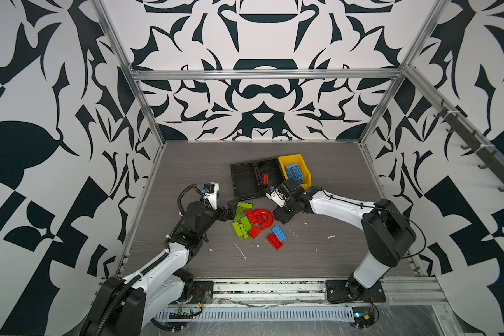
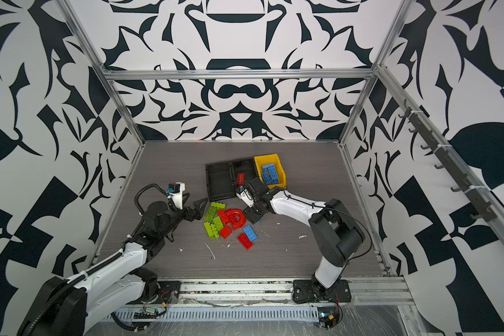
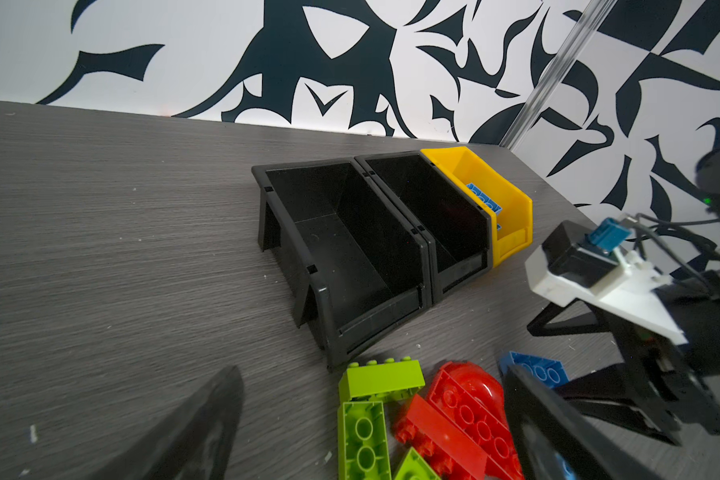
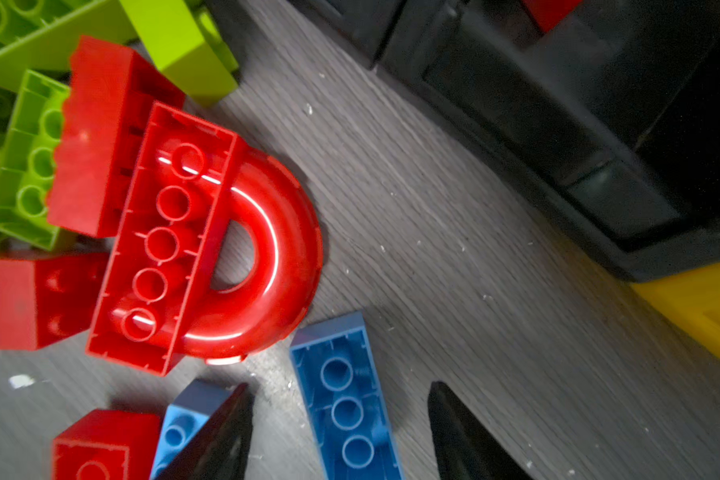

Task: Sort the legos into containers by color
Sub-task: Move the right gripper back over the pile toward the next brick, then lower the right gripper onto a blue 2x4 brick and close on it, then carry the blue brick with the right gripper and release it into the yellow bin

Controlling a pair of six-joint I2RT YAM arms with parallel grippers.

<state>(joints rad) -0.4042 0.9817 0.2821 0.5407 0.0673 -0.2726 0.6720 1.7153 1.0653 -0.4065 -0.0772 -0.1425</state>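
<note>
Right fingers (image 4: 466, 440) half-open astride a blue lego (image 4: 344, 399); left fingers (image 3: 192, 436) wide. We judge it light, rigid, slick: pinch long sides.

You have a grey wood-grain tabletop (image 1: 317, 174) under both sets of fingers. White scraps dot it: a long sliver (image 1: 241, 252) lies well apart from the left fingers (image 3: 192, 440), toward the front edge, and a small scrap (image 1: 330, 237) sits out to the right of the right fingers (image 4: 462, 440). Beyond them rise black-and-white patterned walls (image 1: 262, 101) in an aluminium frame (image 1: 262, 74). A rail of dark hooks (image 1: 452, 115) runs along the right wall. A slotted white cable duct (image 1: 259, 314) lies along the front.
</note>
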